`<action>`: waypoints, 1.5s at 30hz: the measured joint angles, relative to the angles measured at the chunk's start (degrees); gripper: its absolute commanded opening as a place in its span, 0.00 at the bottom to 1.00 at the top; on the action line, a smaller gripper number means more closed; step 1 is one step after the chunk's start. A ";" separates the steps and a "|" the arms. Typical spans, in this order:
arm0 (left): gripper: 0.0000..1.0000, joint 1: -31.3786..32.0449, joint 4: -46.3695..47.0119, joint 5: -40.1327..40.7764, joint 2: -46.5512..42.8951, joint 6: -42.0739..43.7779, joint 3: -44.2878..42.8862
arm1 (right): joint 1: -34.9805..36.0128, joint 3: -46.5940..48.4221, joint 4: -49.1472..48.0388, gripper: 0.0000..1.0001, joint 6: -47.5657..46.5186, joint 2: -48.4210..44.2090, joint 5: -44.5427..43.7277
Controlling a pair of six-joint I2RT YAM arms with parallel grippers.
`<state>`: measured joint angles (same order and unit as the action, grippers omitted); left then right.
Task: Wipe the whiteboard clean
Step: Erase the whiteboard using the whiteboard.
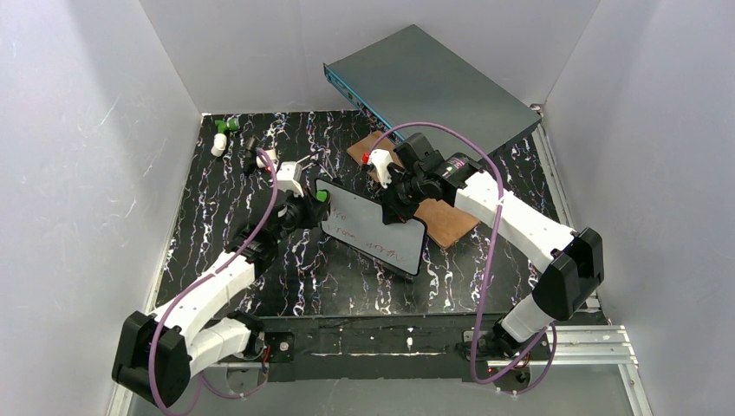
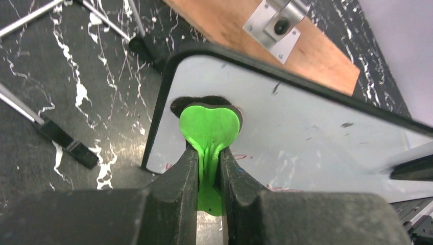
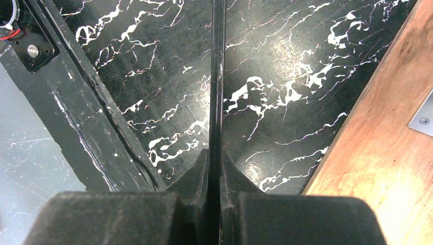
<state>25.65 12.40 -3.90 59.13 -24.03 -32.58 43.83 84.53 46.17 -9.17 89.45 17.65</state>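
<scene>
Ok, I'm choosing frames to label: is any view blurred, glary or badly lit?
Top external: evenly lit and sharp, though the red writing on the whiteboard is too faint to read. Left wrist: the left claw is dark and soft up close, the green pad vivid. Right wrist: the right claw is blurred, the table crisp, with mild glare.

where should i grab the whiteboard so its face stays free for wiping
By the rim on its right edge, coming from the right, jaws across its thickness. The whiteboard is thin and flat, and the right tool pinches it that way, leaving the face open to the green eraser.
</scene>
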 measured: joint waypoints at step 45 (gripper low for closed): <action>0.00 -2.27 -0.07 -4.74 4.87 0.79 -1.38 | -0.37 0.00 -0.04 0.01 0.09 0.02 -0.57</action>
<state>23.38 12.34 -8.64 64.01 -23.24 -33.95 43.46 84.53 46.13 -9.08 89.47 17.08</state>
